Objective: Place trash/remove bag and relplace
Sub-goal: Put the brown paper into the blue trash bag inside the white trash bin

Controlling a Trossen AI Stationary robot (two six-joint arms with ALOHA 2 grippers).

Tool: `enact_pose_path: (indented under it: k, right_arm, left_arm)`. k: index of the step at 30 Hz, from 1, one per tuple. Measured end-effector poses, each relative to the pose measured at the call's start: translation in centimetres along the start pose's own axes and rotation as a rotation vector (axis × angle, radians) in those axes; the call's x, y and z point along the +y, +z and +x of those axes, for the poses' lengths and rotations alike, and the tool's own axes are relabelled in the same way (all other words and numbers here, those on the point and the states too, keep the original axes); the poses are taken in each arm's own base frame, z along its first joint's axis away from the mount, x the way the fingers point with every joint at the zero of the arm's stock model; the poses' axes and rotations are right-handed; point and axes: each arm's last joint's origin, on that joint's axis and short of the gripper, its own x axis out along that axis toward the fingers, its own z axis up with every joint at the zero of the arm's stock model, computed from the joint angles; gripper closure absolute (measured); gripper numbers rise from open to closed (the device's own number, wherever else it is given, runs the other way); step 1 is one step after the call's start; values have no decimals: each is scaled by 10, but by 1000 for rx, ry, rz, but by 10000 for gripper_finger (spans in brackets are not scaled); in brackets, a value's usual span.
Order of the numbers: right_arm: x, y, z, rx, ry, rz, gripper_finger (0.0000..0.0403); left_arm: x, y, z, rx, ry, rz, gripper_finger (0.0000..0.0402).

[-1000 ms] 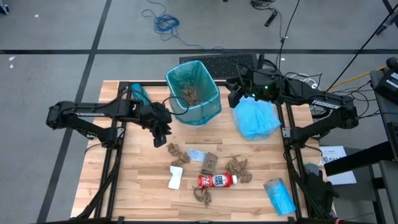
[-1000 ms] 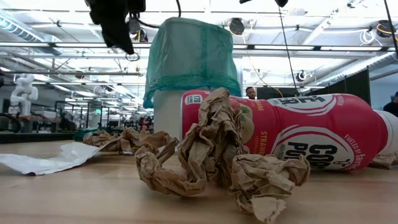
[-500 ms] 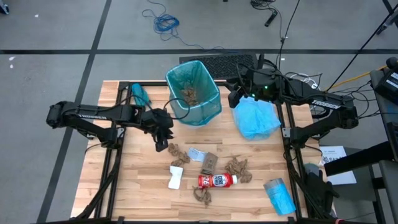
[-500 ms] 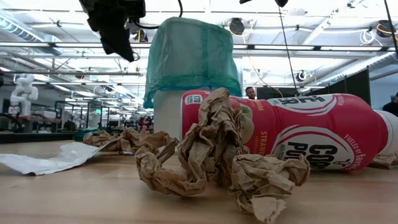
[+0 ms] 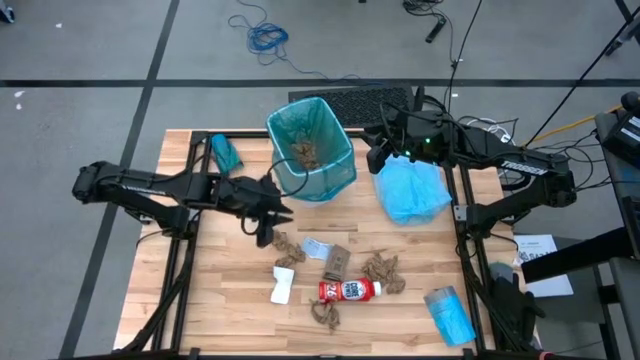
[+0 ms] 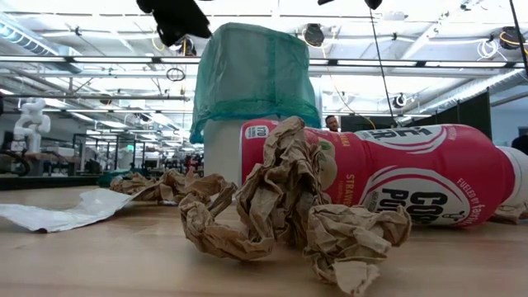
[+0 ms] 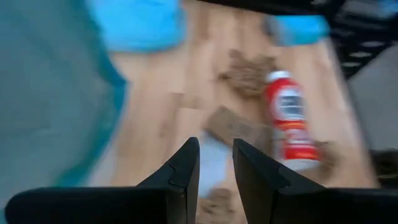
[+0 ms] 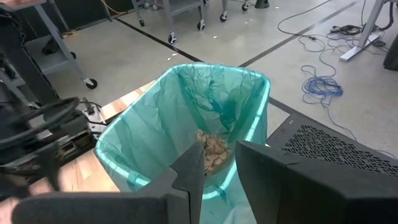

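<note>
Trash pickup step. My left end effector (image 5: 265, 232), slightly parted and empty, hangs above a crumpled brown paper wad (image 5: 284, 246); next, descend and pinch it.

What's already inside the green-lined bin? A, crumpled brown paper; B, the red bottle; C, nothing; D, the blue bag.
A: crumpled brown paper lies at the bottom of the green-lined bin, while the red bottle lies on the table.

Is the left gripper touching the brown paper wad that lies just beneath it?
No. In the high view the left gripper overlaps the paper wad; but it is well above the table, and the left wrist view is blurred.
</note>
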Motion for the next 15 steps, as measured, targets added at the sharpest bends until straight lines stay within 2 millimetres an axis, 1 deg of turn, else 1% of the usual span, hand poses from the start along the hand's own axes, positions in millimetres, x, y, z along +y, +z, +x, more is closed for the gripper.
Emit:
enact_pose_path:
  k: [4,7,9,15]
  right_arm:
    - [0,0,0,-1,1,0,316]
    - [0,0,0,-1,1,6,316]
    - [0,0,0,-2,1,8,316]
    - [1,1,0,-9,5,11,316]
  left_arm:
    - [11,2,2,-27,219,50,308]
    - [22,4,5,-39,365,48,308]
    - [30,4,8,-37,409,35,308]
    - [44,8,20,-43,455,3,308]
